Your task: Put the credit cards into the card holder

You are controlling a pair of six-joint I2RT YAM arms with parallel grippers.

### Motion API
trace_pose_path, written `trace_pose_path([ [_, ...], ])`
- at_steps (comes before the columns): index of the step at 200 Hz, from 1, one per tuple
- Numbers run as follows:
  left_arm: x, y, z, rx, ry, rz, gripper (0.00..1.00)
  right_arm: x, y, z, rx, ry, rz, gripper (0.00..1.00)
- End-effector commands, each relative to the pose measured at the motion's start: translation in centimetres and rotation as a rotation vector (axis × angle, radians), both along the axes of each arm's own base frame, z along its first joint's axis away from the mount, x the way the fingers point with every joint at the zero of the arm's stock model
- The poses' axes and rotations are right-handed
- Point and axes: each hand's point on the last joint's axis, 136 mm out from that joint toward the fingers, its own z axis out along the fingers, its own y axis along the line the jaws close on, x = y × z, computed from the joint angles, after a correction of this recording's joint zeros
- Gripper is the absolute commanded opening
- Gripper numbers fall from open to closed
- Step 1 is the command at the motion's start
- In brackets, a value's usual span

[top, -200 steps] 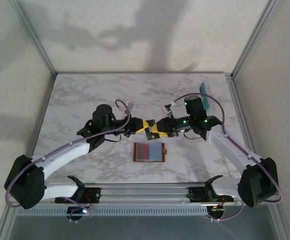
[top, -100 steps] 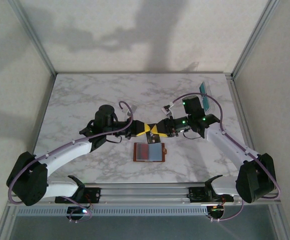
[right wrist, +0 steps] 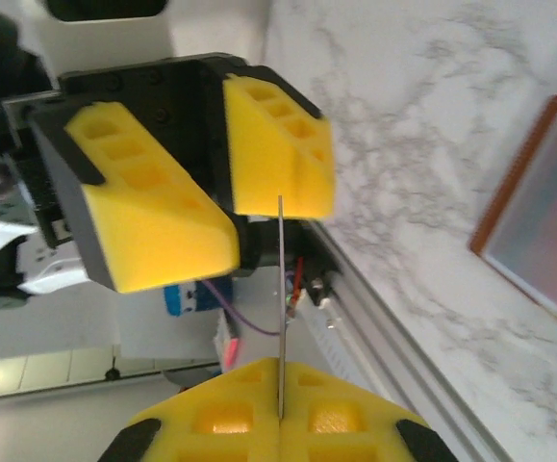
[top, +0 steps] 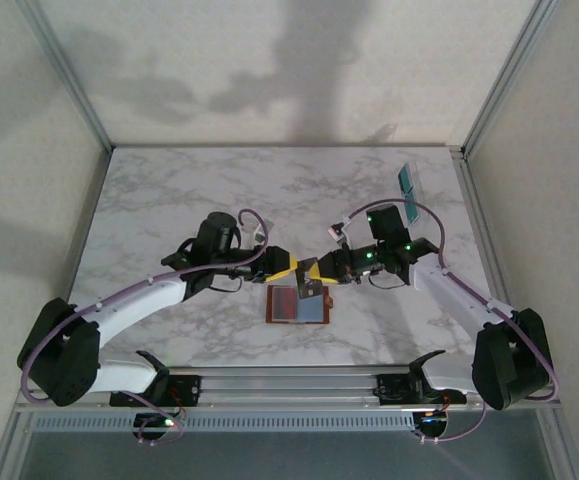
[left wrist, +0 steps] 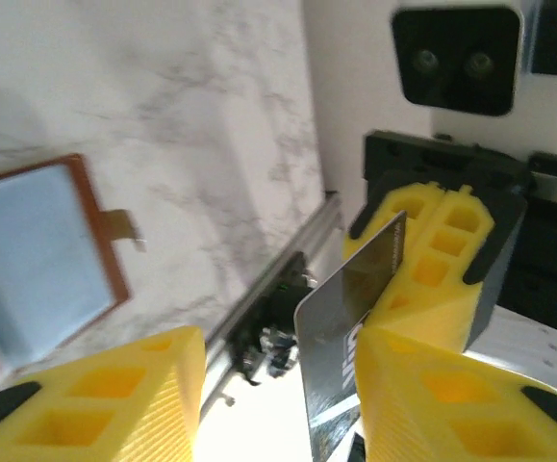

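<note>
since a moment ago my left gripper (right wrist: 225, 183) let go, and its fingers stand apart now, while my right gripper (right wrist: 280, 404) closed tight on the card (right wrist: 280, 308). both came lower, so the card hangs near the 12 o'clock edge of the open wallet (top: 294, 308). i think the handover is done; the pocket comes next.

Marble-topped table (top: 159, 190) boxed in by pale panels
The white top with grey veining sits between a back wall (top: 389, 60) and two side walls of off-white, lightly textured material, joined at the corners by slanting aluminium posts (top: 64, 70). Soft grey shadows lie across the back wall. An aluminium rail (top: 289, 385) runs along the table's near edge.
</note>
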Motion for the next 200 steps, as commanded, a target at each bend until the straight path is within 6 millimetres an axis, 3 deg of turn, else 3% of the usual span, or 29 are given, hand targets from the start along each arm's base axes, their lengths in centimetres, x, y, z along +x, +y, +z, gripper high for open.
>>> trace_pose_path([
  [1,0.3,2.5,-5.7,0.214,0.088,0.092,0.49,1.1,-0.5,-3.3,-0.073,0.005,-0.071,0.00],
  [58,-0.7,4.8,-11.7,0.425,0.170,0.112,0.52,1.1,-0.3,-10.0,-0.175,0.089,-0.052,0.00],
  [89,-0.6,4.6,-13.9,0.437,0.204,0.111,0.48,1.0,0.0,-12.8,-0.192,0.148,-0.028,0.00],
  [119,-1.0,5.7,-15.5,0.506,0.214,0.118,0.35,1.0,0.4,-14.0,-0.186,0.175,0.011,0.00],
  [200,-1.6,6.5,-17.4,0.556,0.241,0.119,0.26,0.7,0.9,-16.1,-0.196,0.203,0.026,0.00],
])
